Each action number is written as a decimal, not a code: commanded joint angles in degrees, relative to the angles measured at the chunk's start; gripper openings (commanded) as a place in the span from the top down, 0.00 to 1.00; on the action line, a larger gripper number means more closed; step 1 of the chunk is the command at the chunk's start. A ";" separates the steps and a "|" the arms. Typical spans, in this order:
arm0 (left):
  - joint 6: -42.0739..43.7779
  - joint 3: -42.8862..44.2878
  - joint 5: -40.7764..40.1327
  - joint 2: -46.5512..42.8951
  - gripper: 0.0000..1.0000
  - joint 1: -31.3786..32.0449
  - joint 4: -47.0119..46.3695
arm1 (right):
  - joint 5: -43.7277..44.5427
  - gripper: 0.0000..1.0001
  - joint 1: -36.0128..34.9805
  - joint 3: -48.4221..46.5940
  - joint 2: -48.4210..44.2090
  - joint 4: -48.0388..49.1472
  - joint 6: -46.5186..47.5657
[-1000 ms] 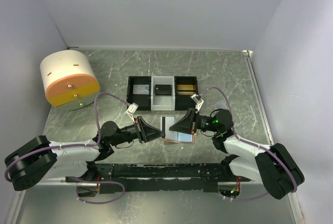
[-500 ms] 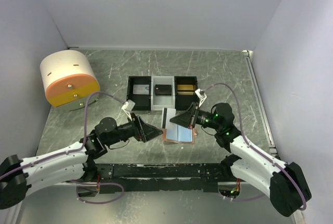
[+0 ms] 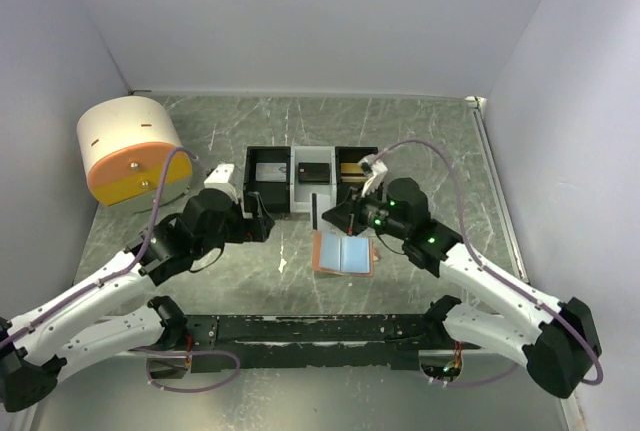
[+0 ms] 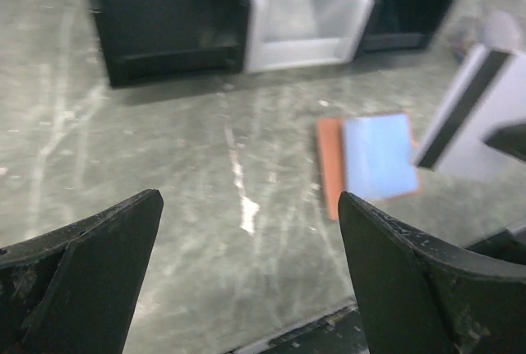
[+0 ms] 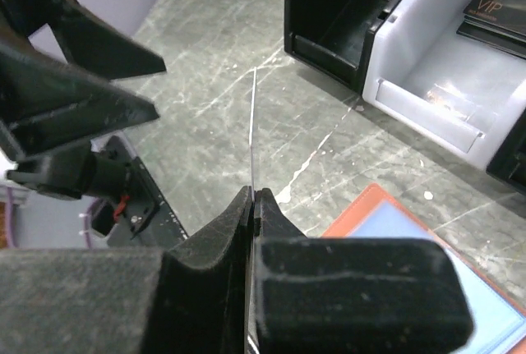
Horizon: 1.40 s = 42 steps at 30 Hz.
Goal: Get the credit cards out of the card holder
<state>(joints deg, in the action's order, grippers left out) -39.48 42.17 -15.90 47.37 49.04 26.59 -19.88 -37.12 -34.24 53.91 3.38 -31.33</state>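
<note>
Right hand (image 5: pixel 251 196) is clamping a credit card (image 5: pixel 252 124) by its edge, just upper-left of the open card holder (image 3: pixel 345 253), which is lying flat on the desk at frame centre. Left hand (image 4: pixel 249 206) is gaping wide, holding nothing. Suggest moving slowly to the tray (image 3: pixel 297 166) and releasing low.

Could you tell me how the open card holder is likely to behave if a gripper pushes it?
The card holder lies open and flat, so it probably slides rather than tips on the smooth table. It looks thin, likely light. Its fold may flex or close when nudged.
</note>
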 commanded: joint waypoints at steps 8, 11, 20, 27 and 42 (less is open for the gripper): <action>14.35 5.20 7.79 2.75 0.00 -24.70 9.50 | 21.29 1.00 -12.70 -14.13 14.11 -7.44 13.44; 16.19 5.63 9.80 3.62 0.00 -30.89 8.52 | 24.12 1.00 -14.31 -19.77 19.28 -10.20 16.35; 17.03 3.12 6.14 -3.28 0.00 -37.08 5.24 | 29.60 1.00 -16.74 -35.65 35.97 -15.61 23.16; 16.63 1.83 5.12 -8.29 0.00 -37.10 4.76 | 33.86 1.00 -17.22 -49.97 49.51 -21.76 28.33; 17.03 1.99 7.03 -8.57 0.01 -37.08 4.71 | 42.72 1.00 -17.23 -67.82 67.01 -25.41 42.44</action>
<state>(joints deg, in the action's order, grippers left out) -23.33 44.66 -9.58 39.97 12.36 32.84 18.15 -54.08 -99.77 118.76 -21.32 5.48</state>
